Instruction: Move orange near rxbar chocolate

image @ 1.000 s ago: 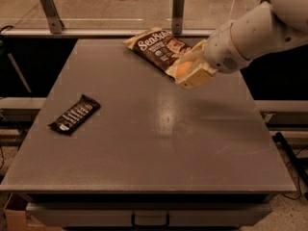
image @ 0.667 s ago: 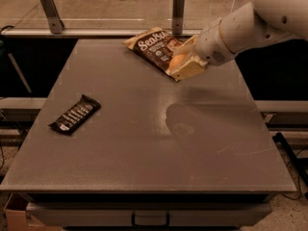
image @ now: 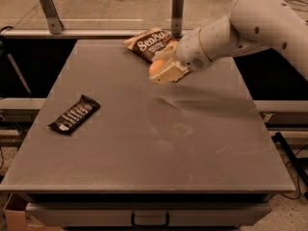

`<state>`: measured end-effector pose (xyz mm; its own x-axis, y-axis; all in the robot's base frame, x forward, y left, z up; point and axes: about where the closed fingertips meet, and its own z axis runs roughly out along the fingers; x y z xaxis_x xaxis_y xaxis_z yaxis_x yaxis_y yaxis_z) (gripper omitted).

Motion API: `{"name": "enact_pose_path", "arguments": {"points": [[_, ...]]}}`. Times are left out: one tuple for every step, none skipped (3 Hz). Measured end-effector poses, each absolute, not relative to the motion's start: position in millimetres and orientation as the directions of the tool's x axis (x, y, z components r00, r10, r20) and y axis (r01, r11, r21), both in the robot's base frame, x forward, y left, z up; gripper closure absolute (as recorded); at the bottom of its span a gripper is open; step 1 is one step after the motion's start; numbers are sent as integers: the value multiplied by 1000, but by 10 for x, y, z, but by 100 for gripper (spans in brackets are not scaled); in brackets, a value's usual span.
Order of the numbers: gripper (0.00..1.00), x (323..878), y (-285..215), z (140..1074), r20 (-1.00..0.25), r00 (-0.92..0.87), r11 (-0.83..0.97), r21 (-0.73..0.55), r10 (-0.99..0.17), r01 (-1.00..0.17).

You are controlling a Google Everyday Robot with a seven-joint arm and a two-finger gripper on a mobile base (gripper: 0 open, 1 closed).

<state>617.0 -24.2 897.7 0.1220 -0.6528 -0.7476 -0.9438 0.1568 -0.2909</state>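
Note:
The orange [image: 156, 67] is a small round fruit held between the cream fingers of my gripper [image: 163, 71], lifted above the grey table near its back middle. The gripper is shut on it, and the white arm reaches in from the upper right. The rxbar chocolate [image: 74, 114] is a slim black bar with white lettering, lying flat at the table's left side, well to the left of and nearer than the orange.
A brown-and-cream snack bag [image: 151, 44] lies at the table's back edge, just behind the gripper. The grey table [image: 159, 148] has metal posts [image: 177, 8] behind it. A drawer handle [image: 150, 220] sits under the front edge.
The gripper has carried the orange leftward, away from the right side, and now hangs in front of the snack bag. The bar and bag have not moved.

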Motion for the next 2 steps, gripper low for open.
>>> {"name": "enact_pose_path", "arguments": {"points": [[100, 6021, 180, 8849, -793, 150, 102, -257, -591, -961], [100, 5898, 533, 8793, -829, 181, 42, -238, -530, -970]]}}
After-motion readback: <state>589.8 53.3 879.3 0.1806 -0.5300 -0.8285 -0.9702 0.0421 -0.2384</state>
